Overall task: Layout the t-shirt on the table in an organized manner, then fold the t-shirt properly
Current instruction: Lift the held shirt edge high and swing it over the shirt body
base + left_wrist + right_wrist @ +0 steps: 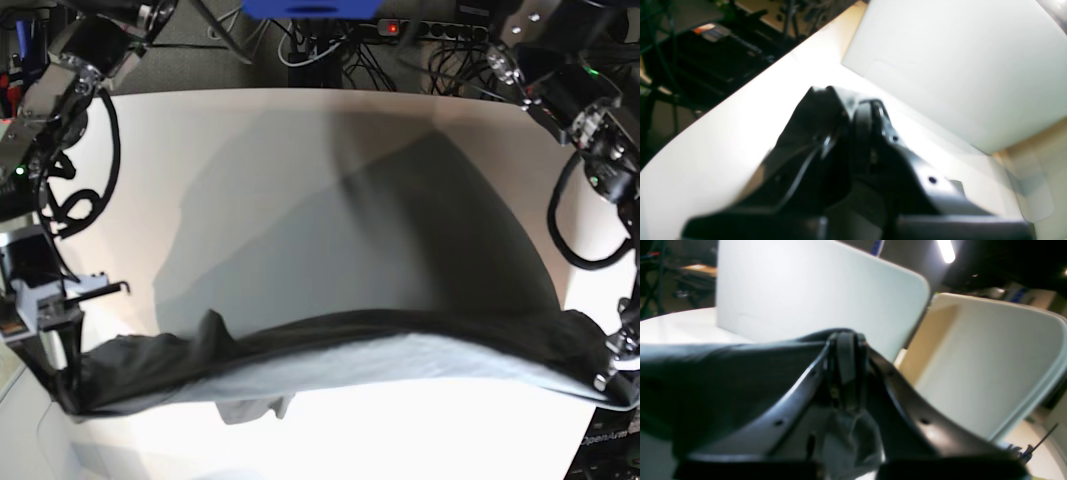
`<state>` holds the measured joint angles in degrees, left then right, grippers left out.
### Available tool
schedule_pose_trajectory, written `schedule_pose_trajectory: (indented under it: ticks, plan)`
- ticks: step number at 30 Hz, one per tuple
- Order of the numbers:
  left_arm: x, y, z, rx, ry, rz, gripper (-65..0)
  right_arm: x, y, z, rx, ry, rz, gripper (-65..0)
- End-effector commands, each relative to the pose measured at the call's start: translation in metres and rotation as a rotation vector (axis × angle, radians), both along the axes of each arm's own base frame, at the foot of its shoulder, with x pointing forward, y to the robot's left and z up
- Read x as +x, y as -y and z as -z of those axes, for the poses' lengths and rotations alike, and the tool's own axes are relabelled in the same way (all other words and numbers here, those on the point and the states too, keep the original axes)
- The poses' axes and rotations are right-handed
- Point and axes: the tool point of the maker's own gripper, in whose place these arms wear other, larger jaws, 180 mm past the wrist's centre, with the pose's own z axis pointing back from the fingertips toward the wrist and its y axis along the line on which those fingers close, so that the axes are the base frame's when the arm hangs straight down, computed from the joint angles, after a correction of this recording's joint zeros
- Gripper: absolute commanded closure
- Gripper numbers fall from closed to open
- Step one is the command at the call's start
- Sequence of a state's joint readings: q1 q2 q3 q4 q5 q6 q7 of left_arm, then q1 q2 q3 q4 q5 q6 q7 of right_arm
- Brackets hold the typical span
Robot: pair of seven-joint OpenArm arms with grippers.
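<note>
The dark grey t-shirt [330, 350] is stretched wide between my two grippers along the near side of the white table [250, 150], sagging in the middle, with a fold hanging at lower left. My left gripper [612, 382] is shut on the shirt's right end. In the left wrist view its fingers [853, 110] pinch dark cloth [806, 133]. At the left of the base view, my right gripper [60, 392] is shut on the other end. The right wrist view shows its fingers [846, 340] clamped on fabric [723, 373], with cloth bunched behind them.
The shirt casts a broad shadow [400, 240] over the middle of the table. Cables and a power strip [420, 30] lie beyond the far edge. Both arms' cable loops [70, 200] hang over the table's sides.
</note>
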<state>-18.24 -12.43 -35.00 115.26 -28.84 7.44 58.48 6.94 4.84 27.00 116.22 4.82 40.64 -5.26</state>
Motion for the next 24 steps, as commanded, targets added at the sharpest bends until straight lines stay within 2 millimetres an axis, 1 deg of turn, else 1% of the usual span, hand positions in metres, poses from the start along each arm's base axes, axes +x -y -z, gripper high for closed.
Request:
schedule_pose_trajectory:
  ticks: [1,3,5,7,11,14,18,20,22,24]
  plan:
    - [0.0,-0.001,-0.029,0.025,0.099,0.001,-0.3,-0.009,0.002,-0.026,0.023,0.116,-0.01,0.0]
    - [0.0,-0.001,-0.039,0.021,0.156,0.002,-0.3,-0.015,0.01,-0.033,0.037,0.161,0.007,0.0]
    - [-0.003,-0.005,-0.045,0.033,0.193,-0.012,-0.3,-0.021,0.014,-0.039,0.056,0.204,0.009,0.0]
    - [-0.007,-0.011,-0.047,0.055,0.216,-0.035,-0.3,-0.032,0.024,-0.048,0.096,0.266,0.019,0.0]
    - [-0.014,-0.014,-0.053,0.056,0.288,-0.043,-0.3,-0.052,0.041,-0.063,0.146,0.371,0.031,0.0]
    - [-0.017,-0.014,-0.051,0.047,0.304,-0.032,-0.3,-0.059,0.052,-0.068,0.162,0.41,0.063,0.0]
    - [-0.018,-0.013,-0.045,0.038,0.294,-0.026,-0.3,-0.062,0.054,-0.069,0.162,0.42,0.071,0.0]
    - [-0.019,-0.011,-0.046,0.02,0.302,-0.013,-0.3,-0.066,0.053,-0.073,0.163,0.448,0.063,0.0]
    - [-0.019,-0.01,-0.045,0.005,0.306,-0.001,-0.3,-0.072,0.052,-0.071,0.165,0.467,0.054,0.0]
    - [-0.019,-0.009,-0.042,0.004,0.295,0.0,-0.3,-0.075,0.049,-0.072,0.169,0.486,0.042,0.0]
